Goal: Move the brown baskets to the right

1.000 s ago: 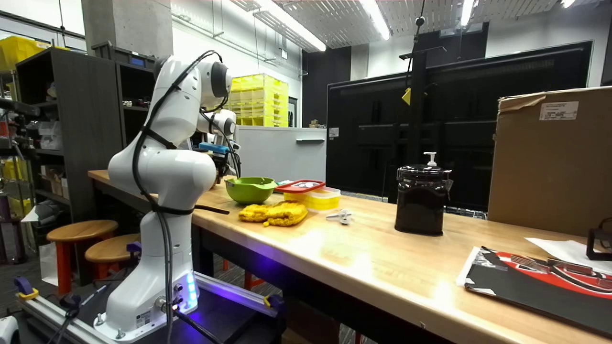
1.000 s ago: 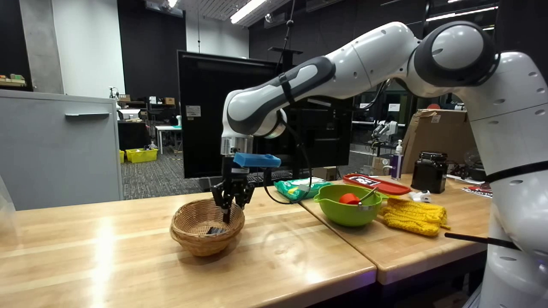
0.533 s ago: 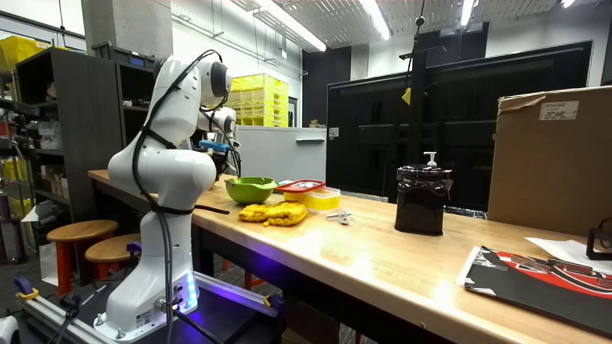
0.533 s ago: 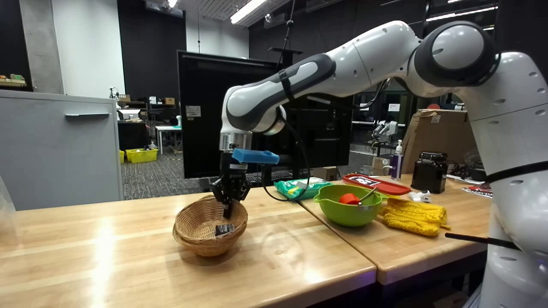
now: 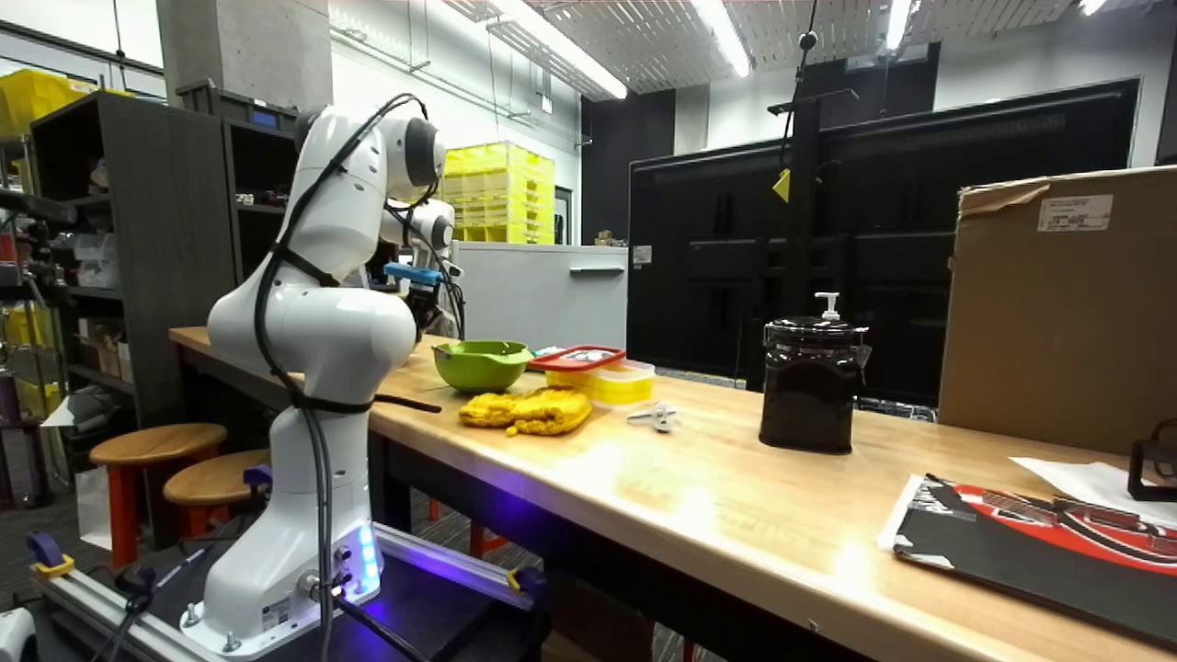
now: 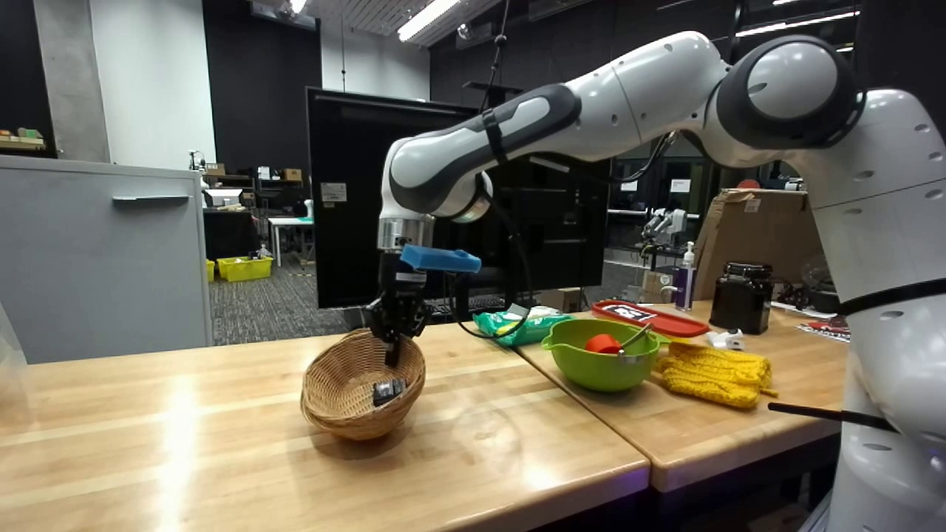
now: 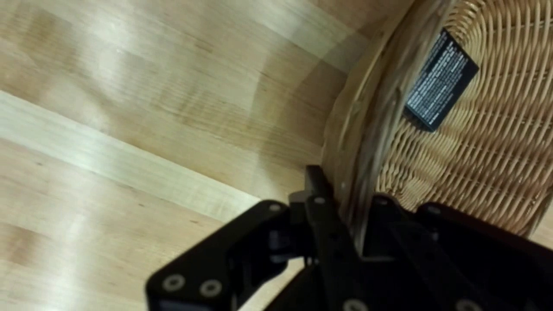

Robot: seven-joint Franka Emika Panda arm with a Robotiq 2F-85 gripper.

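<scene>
The tan woven basket is in an exterior view, tilted, with its side at my gripper raised. Its rim looks doubled in the wrist view, as if two baskets are nested; I cannot tell for certain. A dark printed pack lies inside it and also shows in the wrist view. My gripper is shut on the basket's rim, one finger outside and one inside. In the wrist view, my gripper straddles the basket wall. I cannot tell whether the basket's underside still touches the table.
A green bowl with a red cup, a yellow knitted cloth, a green packet and a red lid stand to the right. A black canister is further back. A seam divides the two tabletops.
My gripper has risen slightly, pulling the basket's held side up. The basket tilts more, and more of the dark pack inside shows.
</scene>
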